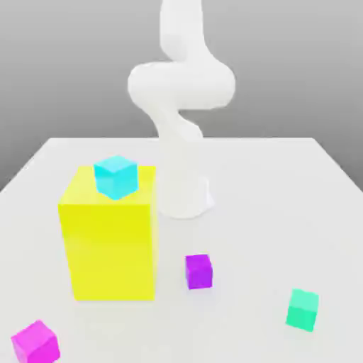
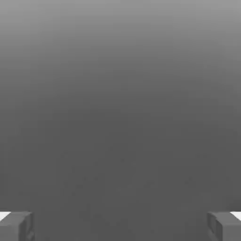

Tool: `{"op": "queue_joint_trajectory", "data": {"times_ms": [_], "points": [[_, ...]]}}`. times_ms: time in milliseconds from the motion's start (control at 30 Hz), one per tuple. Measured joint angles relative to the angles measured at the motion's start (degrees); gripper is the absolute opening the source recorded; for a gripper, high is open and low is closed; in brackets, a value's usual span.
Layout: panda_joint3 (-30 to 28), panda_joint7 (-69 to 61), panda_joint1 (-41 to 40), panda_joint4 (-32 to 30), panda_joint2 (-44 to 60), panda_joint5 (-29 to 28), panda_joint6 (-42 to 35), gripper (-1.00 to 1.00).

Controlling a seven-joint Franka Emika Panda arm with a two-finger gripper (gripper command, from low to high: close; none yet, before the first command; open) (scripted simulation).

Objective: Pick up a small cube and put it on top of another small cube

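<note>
Gripper [image 2: 120, 227] open, nothing held; best to centre over purple cube [image 1: 198, 271], jaws square to its faces, then descend straight.

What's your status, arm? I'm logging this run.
Gripper open, empty. Small cubes unstacked: purple, green, magenta on table; cyan atop yellow block.

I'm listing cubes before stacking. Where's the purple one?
In the exterior view, the purple cube sits on the table, just right of the yellow block.
</note>
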Motion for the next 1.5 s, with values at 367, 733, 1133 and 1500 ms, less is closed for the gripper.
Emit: {"op": "queue_joint_trajectory", "data": {"times_ms": [367,733,1133,1500], "points": [[0.7,-17.5,11.1,-5.4,23.2,3.1,10.3,0.0],[4.5,-30.8,19.2,-10.7,46.0,0.5,20.5,0.0],[3.0,-31.3,22.5,-10.2,63.8,-5.1,32.2,-1.0],[2.0,-30.8,18.7,-10.8,53.8,-1.9,22.5,-1.0]]}}
